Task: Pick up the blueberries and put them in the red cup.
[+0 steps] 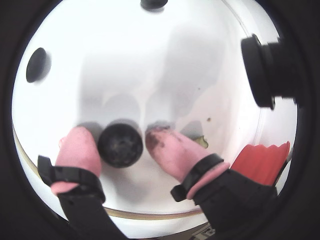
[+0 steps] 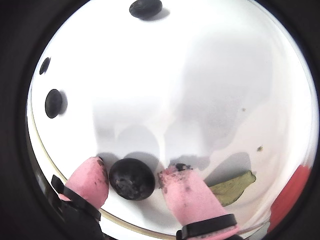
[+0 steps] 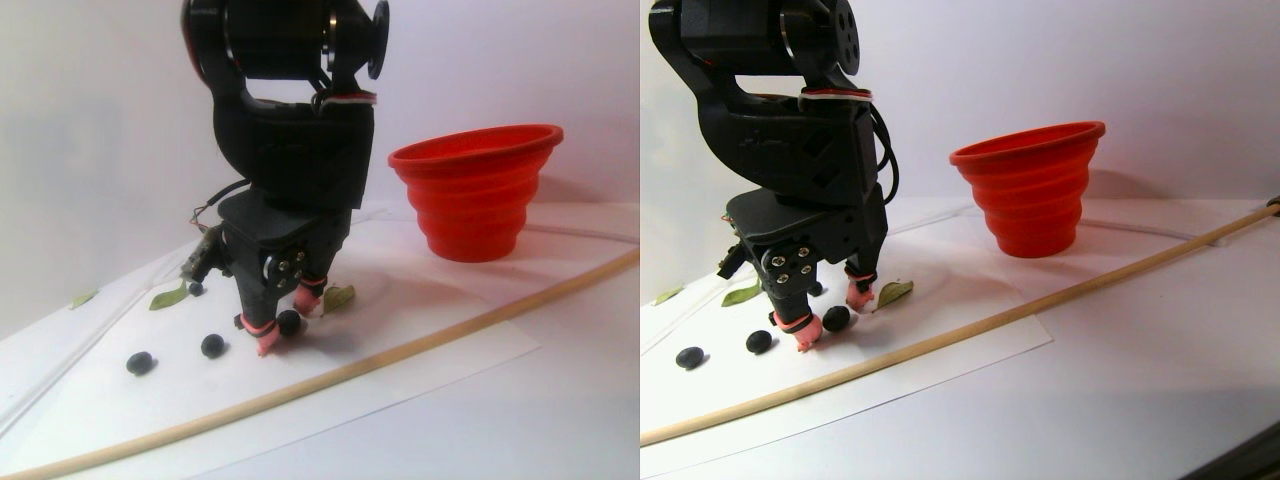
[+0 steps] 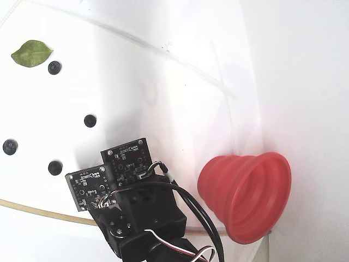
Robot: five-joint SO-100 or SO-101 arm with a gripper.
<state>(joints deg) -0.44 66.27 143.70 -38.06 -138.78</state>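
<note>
1. Target blueberry: it rests on the white sheet, directly between the two pink-capped fingertips. It is round, so no long axis governs the grasp.
2. Gripper: the jaws are spread, one fingertip on each side of the berry. In both wrist views the left pad sits close against the berry and a thin gap shows on the right. Firm contact cannot be confirmed; judged as not yet pinched.
3. Governing relation: the berry lies on the closing line, so the next move likely calls only for closing, then a lift.
4. Red cup: upright, well apart from the gripper, to the right in the stereo pair view.
5. View differences: the wrist views show the berry-to-pad gap. The fixed view hides it under the arm but shows four other blueberries loose on the sheet. A green leaf lies just beside the right fingertip.
</note>
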